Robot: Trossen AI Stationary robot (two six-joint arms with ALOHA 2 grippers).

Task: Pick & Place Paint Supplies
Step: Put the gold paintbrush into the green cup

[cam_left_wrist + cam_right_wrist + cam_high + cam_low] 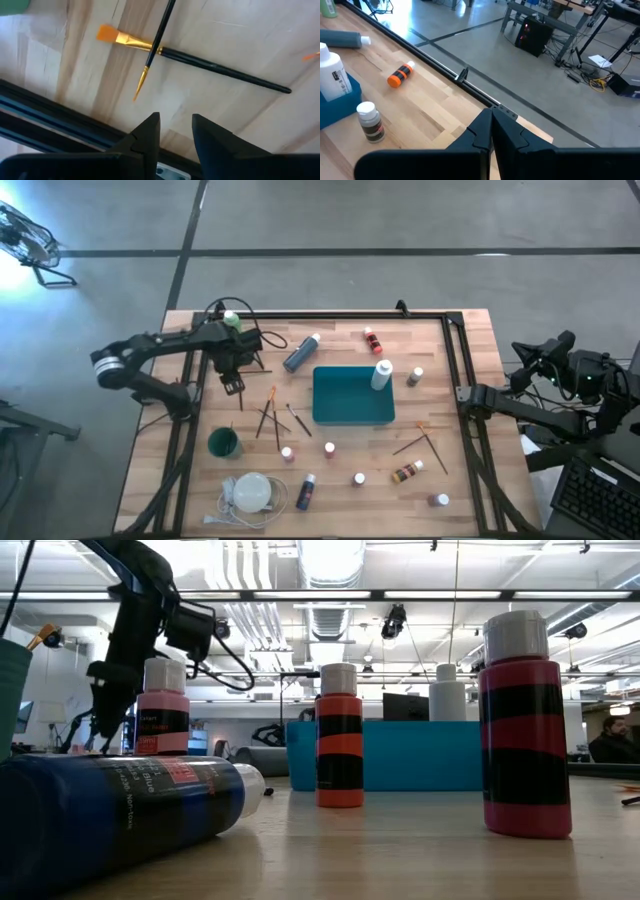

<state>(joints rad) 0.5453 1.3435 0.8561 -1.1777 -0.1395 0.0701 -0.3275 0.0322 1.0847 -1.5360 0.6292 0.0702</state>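
Nearby, two crossed brushes [200, 60] beyond the part-open, empty left tool [176, 131]; right tool [492, 131] closed, empty.

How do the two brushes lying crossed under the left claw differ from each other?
In the left wrist view, the flat brush has a wide orange bristle head, while the thin brush ends in a fine gold point. The flat brush's dark handle is thicker; the thin brush's is slimmer. The thin brush lies on top, crossing over the flat brush near its gold collar. Both lie flat on the wooden table, dark-handled.
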